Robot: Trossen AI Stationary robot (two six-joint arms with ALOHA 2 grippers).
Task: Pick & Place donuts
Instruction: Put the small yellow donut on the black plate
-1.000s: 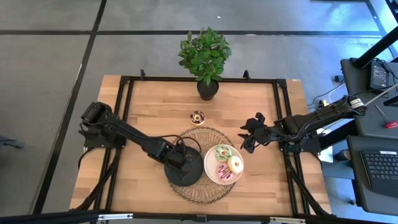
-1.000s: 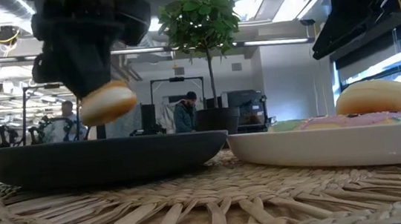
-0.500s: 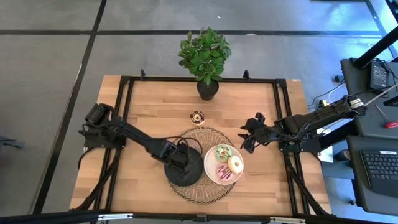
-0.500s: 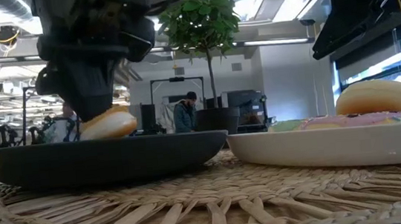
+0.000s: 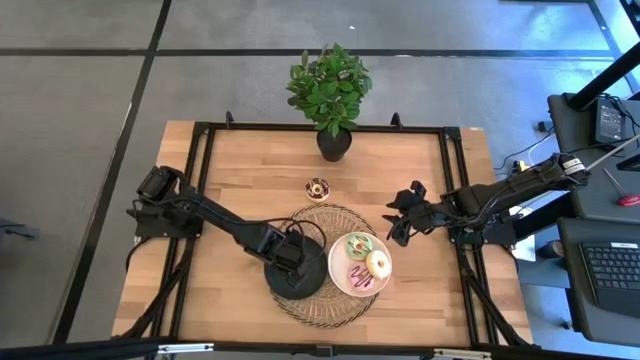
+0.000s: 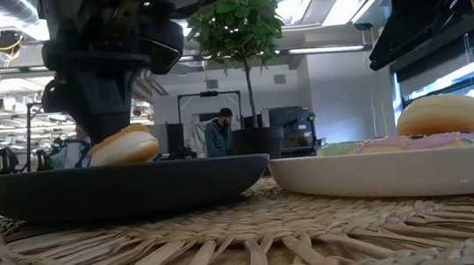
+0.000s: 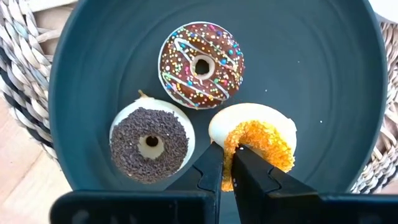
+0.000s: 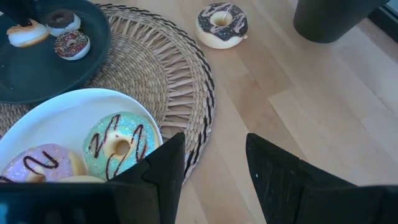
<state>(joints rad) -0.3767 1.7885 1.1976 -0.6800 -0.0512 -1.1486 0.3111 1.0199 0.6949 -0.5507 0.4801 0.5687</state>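
Note:
My left gripper (image 7: pixel 229 163) hangs over the black plate (image 5: pixel 312 285) and is shut on a cream donut with orange sprinkles (image 7: pixel 256 140). Two more donuts lie flat in that plate: a chocolate one with coloured sprinkles (image 7: pixel 201 65) and a white one with dark sprinkles (image 7: pixel 151 143). The white plate (image 5: pixel 338 283) carries a green (image 5: pixel 358 245), a pink (image 5: pixel 359 278) and a cream donut (image 5: pixel 379 263). A chocolate-iced donut (image 5: pixel 318 188) lies on the bare wood. My right gripper (image 8: pixel 214 163) is open, in the air over the table's right side. My left gripper pinches the orange-sprinkled donut's ring wall (image 7: pixel 231 149) between its two fingers, coming from above and pointing down. One finger (image 7: pixel 245 167) stands at the ring's hole side, the other (image 7: pixel 210 169) at its outer side. The donut sits tilted, low in the black plate (image 6: pixel 119 189); its underside is hidden behind the rim.
Both plates stand on a round woven mat (image 5: pixel 335 222). A potted plant (image 5: pixel 332 95) stands at the middle of the far edge. Bare wood lies left of the mat and along the far side. People and desks show in the room behind.
My left gripper has gone down, carrying the orange-sprinkled donut from above the black plate's rim to low inside the plate. It has stayed shut on it.

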